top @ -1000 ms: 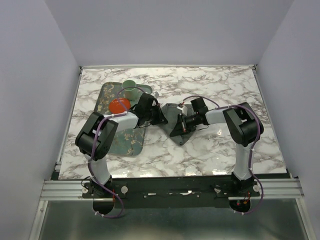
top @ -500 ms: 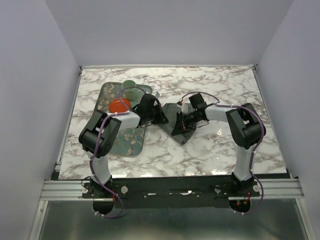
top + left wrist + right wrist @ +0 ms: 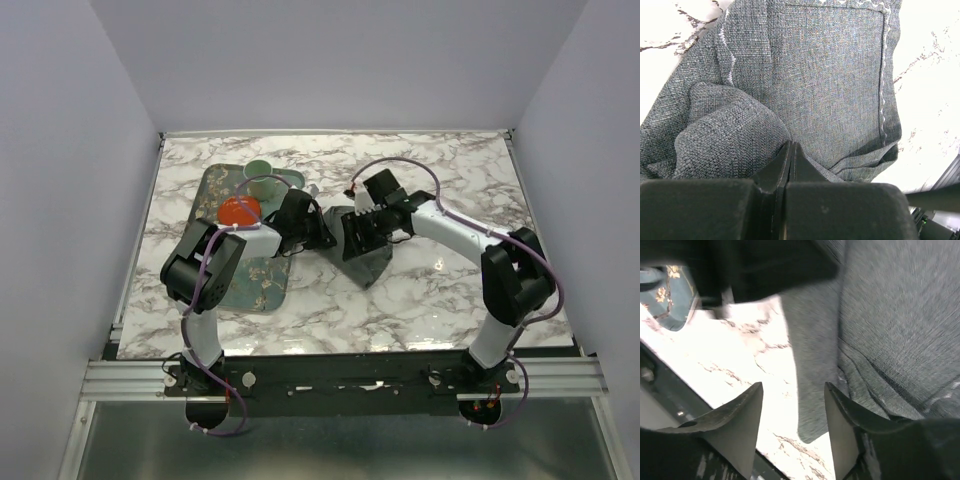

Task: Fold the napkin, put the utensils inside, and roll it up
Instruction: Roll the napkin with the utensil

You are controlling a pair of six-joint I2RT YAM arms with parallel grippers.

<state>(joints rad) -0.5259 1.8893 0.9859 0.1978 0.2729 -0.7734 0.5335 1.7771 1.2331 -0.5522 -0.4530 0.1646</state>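
Napkin [image 3: 365,255]: lies crumpled near the middle of the table [image 3: 450,300], just beside the right edge of the tray [image 3: 255,285], not yet folded flat. Dark grey coarse weave, visible slub, matte. A stitched hem runs along its edges and shows as a pale line in the left wrist view.

Handling, judged: light, limp, no stiffness of its own. It drapes and bunches wherever you lift it, and a pinched corner will drag the rest behind. The weave looks grippy, so slip at the pads is unlikely. The doubled hem is the firmest part. Take it at a corner or along the hem rather than mid-panel, where you will gather several layers at once.

Left gripper [image 3: 791,150]: jaws closed tight, a puckered fold of the napkin [image 3: 830,75] gathered at the tips. You appear to have a pinch of cloth there, though how many layers I cannot tell.

Right gripper [image 3: 792,390]: fingers parted, nothing between them, hovering over the napkin's [image 3: 890,315] edge, with marble showing through the gap.

Utensils: not made out in any view.

Marble tabletop looks smooth and glossy. Expect the cloth to slide on it when pulled.
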